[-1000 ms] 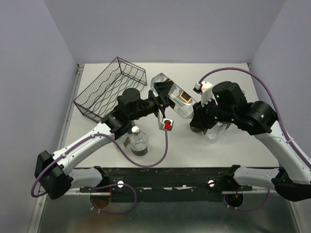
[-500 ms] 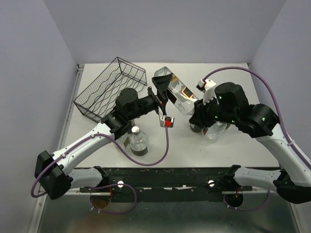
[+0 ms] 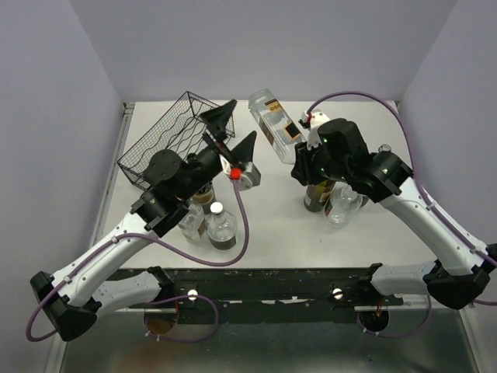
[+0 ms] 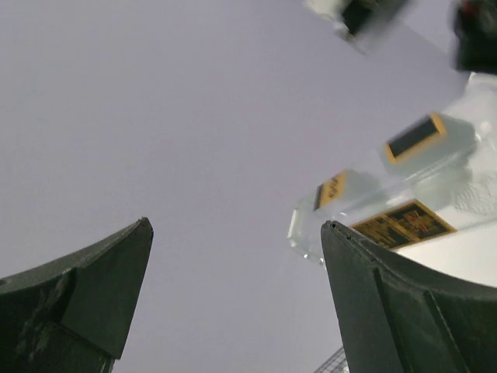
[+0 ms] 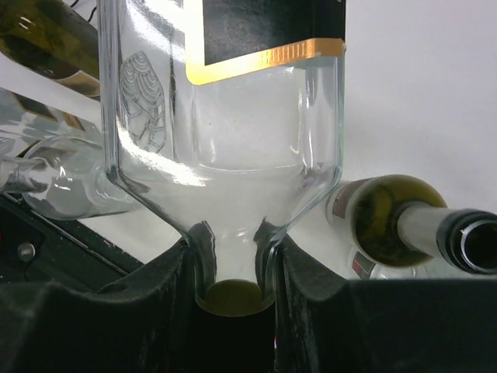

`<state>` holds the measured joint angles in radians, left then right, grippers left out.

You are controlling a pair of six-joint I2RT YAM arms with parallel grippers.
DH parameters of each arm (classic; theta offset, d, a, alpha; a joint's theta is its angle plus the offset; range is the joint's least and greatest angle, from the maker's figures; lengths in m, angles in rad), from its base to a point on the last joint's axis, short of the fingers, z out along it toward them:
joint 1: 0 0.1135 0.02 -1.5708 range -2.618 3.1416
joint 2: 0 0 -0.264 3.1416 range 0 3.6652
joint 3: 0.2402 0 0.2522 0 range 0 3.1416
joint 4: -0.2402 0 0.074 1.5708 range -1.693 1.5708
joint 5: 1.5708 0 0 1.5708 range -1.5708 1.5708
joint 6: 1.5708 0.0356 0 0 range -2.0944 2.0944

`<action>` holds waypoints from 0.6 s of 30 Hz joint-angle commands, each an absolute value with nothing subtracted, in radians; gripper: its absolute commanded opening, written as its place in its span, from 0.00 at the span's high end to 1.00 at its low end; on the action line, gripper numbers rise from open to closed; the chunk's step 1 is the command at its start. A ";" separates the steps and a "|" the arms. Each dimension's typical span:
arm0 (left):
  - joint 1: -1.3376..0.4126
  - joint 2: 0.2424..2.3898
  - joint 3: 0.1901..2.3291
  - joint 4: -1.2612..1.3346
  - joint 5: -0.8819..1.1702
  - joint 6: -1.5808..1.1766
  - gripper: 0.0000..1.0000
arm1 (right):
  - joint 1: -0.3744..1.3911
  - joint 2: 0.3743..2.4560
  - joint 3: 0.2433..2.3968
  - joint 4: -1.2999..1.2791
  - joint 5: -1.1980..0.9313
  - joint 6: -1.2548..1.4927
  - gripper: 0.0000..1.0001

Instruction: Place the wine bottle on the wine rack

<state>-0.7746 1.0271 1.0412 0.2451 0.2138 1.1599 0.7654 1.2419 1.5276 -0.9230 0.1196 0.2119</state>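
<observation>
The rack [image 3: 177, 141] sat at the far left of the counter [image 3: 279, 227], its long side running roughly from 8 to 2 o'clock.

My left hand [image 3: 233, 130] hung just off the rack's right end, at about 3 o'clock from it. It was spread as wide as it goes and had hold of nothing. Its wrist view showed only wall between the fingers, with the bottle off to one side.

The bottle [image 3: 273, 124] was in the air to the right of that hand, clear of the counter and near the rack without touching it. Its long axis ran from 11 o'clock at the base to 5 o'clock at the neck.

My right hand [image 3: 303, 161] was clamped tight on the neck, and its wrist view showed the neck pinched between both fingers, with the glass shoulders sitting just above them.

So the rack lay at about 9 o'clock from the bottle, with my open left hand between the two. I judged the right hand had to carry the bottle across in that direction. The left was nearer the rack but empty. I could not tell which way the cradles ran, so I could not say how far the bottle needed turning.

Other bottles [image 3: 222, 228] stood on the counter under both arms, well short of the path.
</observation>
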 commanded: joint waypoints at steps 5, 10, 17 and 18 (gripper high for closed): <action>-0.781 0.868 1.095 0.232 -0.265 0.425 0.01 | 0.767 1.380 1.525 -0.609 0.135 0.161 1.00; -0.755 0.873 1.143 0.040 -0.451 0.227 0.01 | 0.765 1.498 1.529 -0.557 0.155 0.147 1.00; -0.412 0.960 1.210 -0.294 -0.341 -0.220 0.01 | 0.767 1.571 1.502 -0.511 0.155 0.144 1.00; -0.346 0.969 1.198 -0.305 -0.295 -0.273 0.01 | 0.767 1.572 1.500 -0.514 0.158 0.146 1.00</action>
